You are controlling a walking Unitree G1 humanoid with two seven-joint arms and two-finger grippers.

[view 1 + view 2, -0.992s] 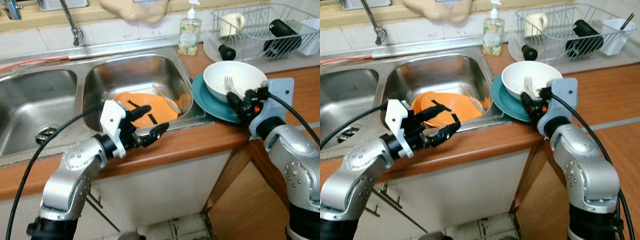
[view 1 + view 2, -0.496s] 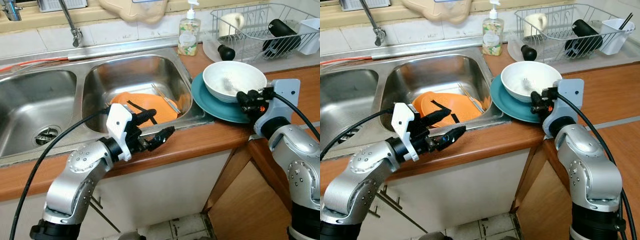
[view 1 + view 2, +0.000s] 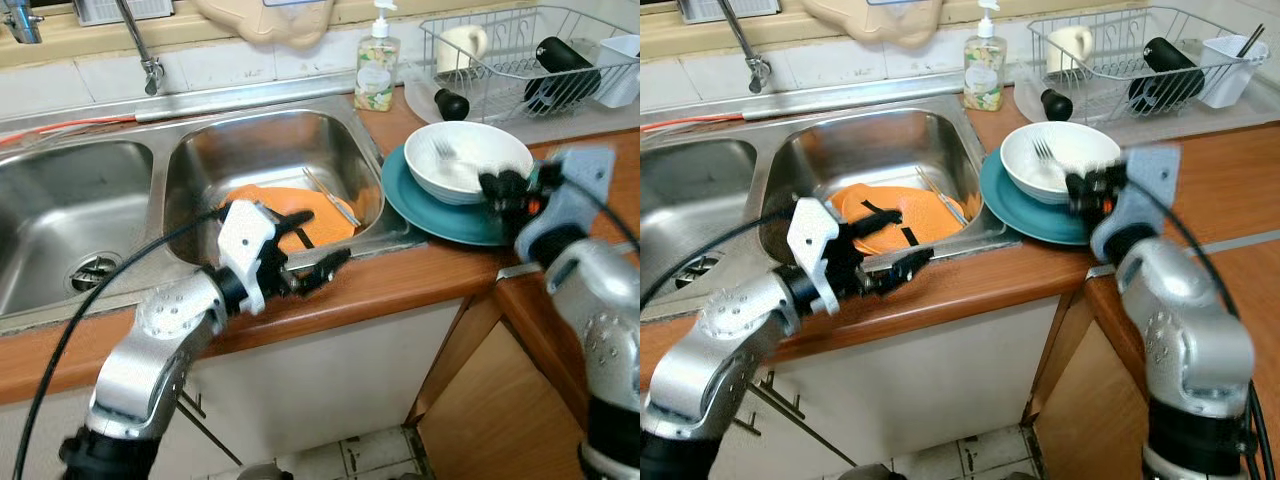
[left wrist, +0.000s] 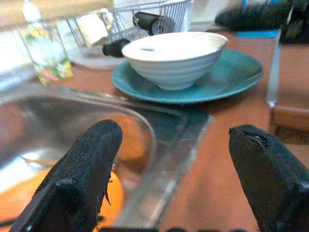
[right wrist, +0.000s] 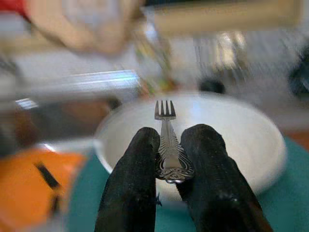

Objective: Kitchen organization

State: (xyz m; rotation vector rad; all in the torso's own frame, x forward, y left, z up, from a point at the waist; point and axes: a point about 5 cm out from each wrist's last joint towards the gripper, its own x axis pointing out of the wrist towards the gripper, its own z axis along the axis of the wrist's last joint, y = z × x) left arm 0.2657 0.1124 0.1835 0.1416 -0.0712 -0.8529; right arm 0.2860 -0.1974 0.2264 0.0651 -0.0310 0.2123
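Observation:
A silver fork [image 5: 165, 126] is pinched by its handle in my right gripper [image 5: 173, 139], tines pointing out over the white bowl [image 3: 470, 165]. The bowl sits on a teal plate [image 3: 436, 214] on the wooden counter, right of the sink. In the head view my right gripper [image 3: 503, 190] hovers at the bowl's right rim, blurred. My left gripper [image 3: 305, 262] is open over the sink's front edge, nothing between its fingers [image 4: 89, 159]. Orange plates [image 3: 318, 213] lie in the right basin just beyond it.
The double steel sink [image 3: 60, 215] has a tap [image 3: 150, 60] behind it. A soap bottle [image 3: 378, 65] stands at the back. At the back right, a wire dish rack [image 3: 520, 55] holds a mug and dark items. A thin metal utensil [image 3: 333, 196] leans in the basin.
My right gripper has barely moved and still holds the fork over the bowl. My left gripper has shifted slightly right along the sink's edge, still open.

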